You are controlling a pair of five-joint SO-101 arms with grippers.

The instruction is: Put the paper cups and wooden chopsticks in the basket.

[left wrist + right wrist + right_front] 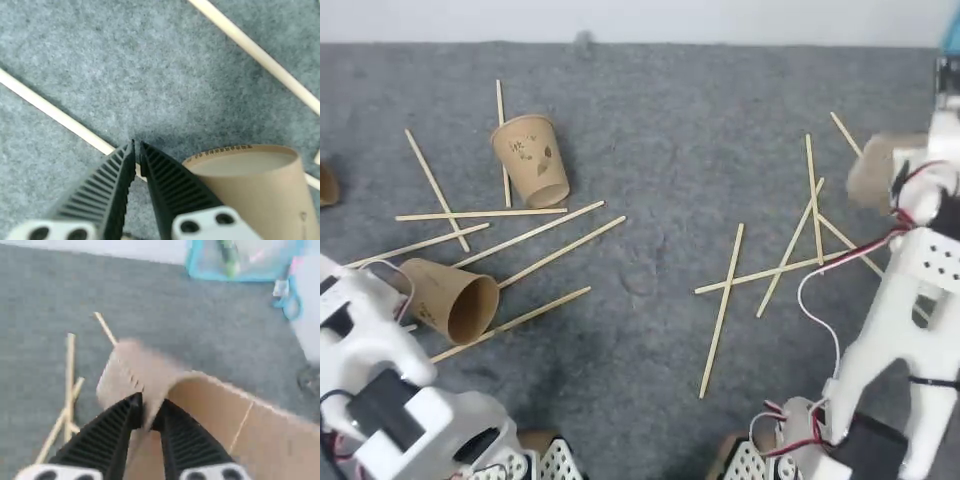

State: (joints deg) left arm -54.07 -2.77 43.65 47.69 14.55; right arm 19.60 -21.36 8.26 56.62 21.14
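My left gripper (136,145) is shut, its tips down at the grey carpet where a wooden chopstick (55,112) runs under them. A paper cup (250,185) lies on its side right beside it; this cup (450,298) lies next to the left arm (370,340). My right gripper (148,402) is shut on the wall of another paper cup (150,370), held off the carpet at the far right (872,165). A third cup (530,160) lies on its side at the back left. The teal basket (240,262) sits beyond the held cup.
Several chopsticks (510,240) lie scattered around the left cups, and another crossed pile (790,255) lies right of centre. A further brown cup (325,185) peeks in at the left edge. The carpet's middle (650,190) is bare.
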